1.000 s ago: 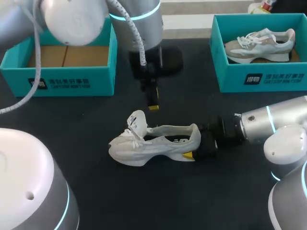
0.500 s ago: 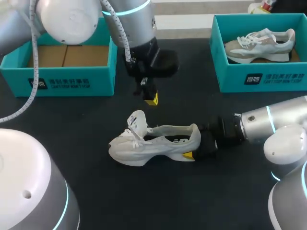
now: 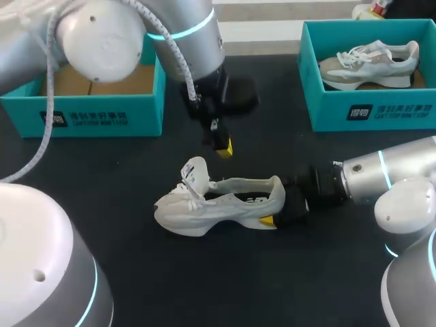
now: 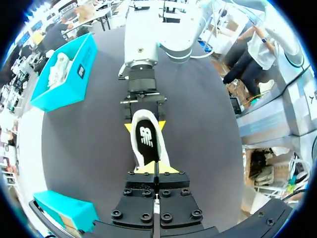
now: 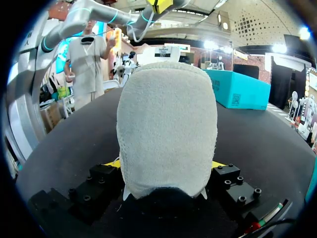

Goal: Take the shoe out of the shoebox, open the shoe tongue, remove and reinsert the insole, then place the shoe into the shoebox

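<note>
A white shoe (image 3: 218,204) stands upright on the black table (image 3: 136,272), tongue (image 3: 194,174) folded up and back. My right gripper (image 3: 279,210) is shut on its heel; in the right wrist view the grey heel (image 5: 168,129) fills the space between the yellow fingertips (image 5: 115,162). My left gripper (image 3: 223,147) hangs shut and empty above the shoe's opening. From the left wrist view, its closed tips (image 4: 157,171) point down at the black insole (image 4: 147,144) lying inside the shoe (image 4: 136,148).
An empty teal shoebox (image 3: 95,112) stands at the back left. A second teal shoebox (image 3: 371,112) at the back right holds another shoe (image 3: 371,61). Bare table lies in front of the shoe.
The left gripper's fingers have come together with nothing in them, and it has turned and drifted slightly to the right above the shoe. The right arm and shoe have stayed still.
</note>
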### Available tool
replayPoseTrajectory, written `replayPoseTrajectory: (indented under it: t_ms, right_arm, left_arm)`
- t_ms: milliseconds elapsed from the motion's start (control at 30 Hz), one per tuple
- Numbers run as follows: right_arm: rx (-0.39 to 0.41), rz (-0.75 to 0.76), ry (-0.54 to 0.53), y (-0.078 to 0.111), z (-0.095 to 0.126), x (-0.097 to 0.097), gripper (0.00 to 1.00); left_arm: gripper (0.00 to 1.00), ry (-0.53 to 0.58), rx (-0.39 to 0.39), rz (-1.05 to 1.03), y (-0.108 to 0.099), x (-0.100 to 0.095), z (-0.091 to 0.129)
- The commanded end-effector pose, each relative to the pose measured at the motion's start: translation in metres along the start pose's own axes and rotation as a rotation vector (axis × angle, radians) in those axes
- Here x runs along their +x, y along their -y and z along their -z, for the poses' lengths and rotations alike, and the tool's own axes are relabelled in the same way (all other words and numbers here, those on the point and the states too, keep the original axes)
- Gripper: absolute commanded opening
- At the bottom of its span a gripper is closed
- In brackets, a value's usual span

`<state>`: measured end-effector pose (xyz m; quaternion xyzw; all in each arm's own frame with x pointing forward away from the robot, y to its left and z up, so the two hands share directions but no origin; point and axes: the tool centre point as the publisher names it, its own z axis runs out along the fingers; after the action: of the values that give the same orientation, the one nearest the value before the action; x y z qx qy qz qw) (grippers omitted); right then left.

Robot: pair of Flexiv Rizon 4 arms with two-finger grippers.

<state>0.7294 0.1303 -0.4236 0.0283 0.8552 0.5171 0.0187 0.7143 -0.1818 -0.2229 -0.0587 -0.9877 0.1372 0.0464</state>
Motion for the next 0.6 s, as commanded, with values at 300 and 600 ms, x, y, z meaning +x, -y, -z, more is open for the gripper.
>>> replayPoseTrajectory:
  t_ms: [300, 600]
  right_arm:
    - [0.004, 0.0, 0.003, 0.01, -0.004, -0.002, 0.0]
    - [0.004, 0.0, 0.003, 0.01, -0.004, -0.002, 0.0]
  left_arm:
    - [0.0, -0.058, 0.029, -0.002, 0.009, -0.007, -0.065]
    - [0.0, -0.09, -0.011, -0.009, 0.012, -0.004, -0.081]
